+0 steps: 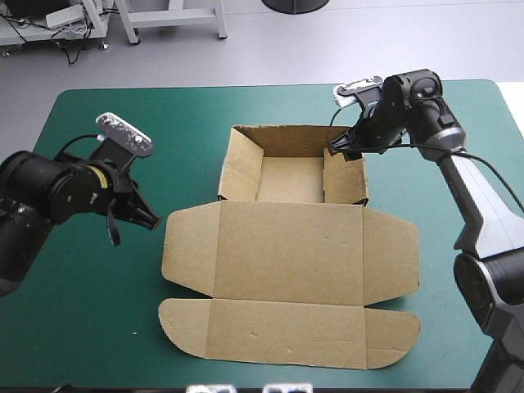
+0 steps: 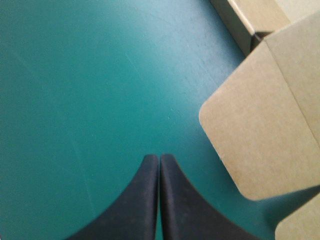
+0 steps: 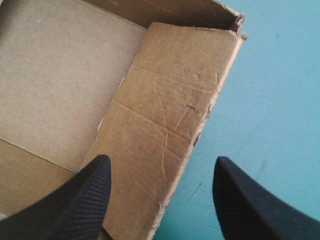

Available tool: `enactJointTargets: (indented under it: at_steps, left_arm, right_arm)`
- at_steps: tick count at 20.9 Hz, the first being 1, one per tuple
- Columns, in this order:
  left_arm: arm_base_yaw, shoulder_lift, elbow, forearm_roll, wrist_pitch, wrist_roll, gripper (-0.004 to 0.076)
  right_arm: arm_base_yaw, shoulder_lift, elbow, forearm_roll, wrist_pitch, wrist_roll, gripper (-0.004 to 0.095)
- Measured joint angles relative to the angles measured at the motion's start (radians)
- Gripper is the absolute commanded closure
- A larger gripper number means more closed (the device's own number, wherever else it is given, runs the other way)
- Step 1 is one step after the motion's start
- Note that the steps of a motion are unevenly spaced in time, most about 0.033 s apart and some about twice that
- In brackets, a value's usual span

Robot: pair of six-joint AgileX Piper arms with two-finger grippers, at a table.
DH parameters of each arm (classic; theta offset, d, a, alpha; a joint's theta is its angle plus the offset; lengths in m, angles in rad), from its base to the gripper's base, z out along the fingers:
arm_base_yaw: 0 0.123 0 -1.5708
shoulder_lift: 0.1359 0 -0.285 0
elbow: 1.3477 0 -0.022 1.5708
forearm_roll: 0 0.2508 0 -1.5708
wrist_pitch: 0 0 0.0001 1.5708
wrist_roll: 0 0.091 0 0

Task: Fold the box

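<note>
The brown box (image 1: 291,246) lies in the middle of the teal-green table as an open tray with raised walls, its lid flat toward the front edge. My left gripper (image 1: 151,219) is shut and empty, high over the cover just left of the lid's rounded left flap (image 2: 255,135). In its own view the fingertips (image 2: 159,159) meet in a point over bare cover. My right gripper (image 1: 348,150) is open above the tray's right wall (image 3: 170,130). One finger (image 3: 82,195) hangs inside the tray, the other finger (image 3: 255,200) outside it. Neither finger presses the wall.
The tray's far wall (image 1: 278,131) and left wall (image 1: 237,168) stand upright. The lid's front flap (image 1: 286,332) reaches close to the table's front edge. Bare cover (image 1: 106,327) spreads to the left and to the right (image 1: 458,106) of the box.
</note>
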State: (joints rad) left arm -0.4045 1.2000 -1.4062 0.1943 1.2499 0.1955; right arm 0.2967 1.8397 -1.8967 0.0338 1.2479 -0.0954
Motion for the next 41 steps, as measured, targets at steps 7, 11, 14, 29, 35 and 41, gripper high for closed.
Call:
enactJointTargets:
  at_steps: [7,11,14,29,35,41]
  left_arm:
    - [0.000,-0.308,0.231,0.000,0.000,-0.087,0.0729]
    - [0.000,-0.465,0.238,-0.006,0.000,-0.109,0.0729]
    - [0.000,-0.509,0.238,-0.023,0.000,-0.121,0.0730]
    - [0.000,-0.510,0.273,-0.028,0.001,-0.131,0.0729]
    - [0.000,-0.510,0.349,-0.027,0.001,-0.157,0.0730]
    - [0.000,-0.510,0.353,-0.027,0.001,-0.161,0.0730]
  right_arm:
    - [-0.020,0.104,0.001,-0.005,-0.003,0.039,0.0340]
    - [-0.101,0.129,0.001,0.113,-0.006,0.081,0.0342]
    - [-0.109,0.154,0.001,0.132,-0.006,0.126,0.0342]
    - [-0.109,0.274,0.001,0.183,-0.011,0.083,0.0928]
    - [-0.104,0.283,-0.064,0.090,-0.007,0.042,0.0928]
    - [-0.170,0.283,-0.175,-0.051,-0.004,0.039,0.0928]
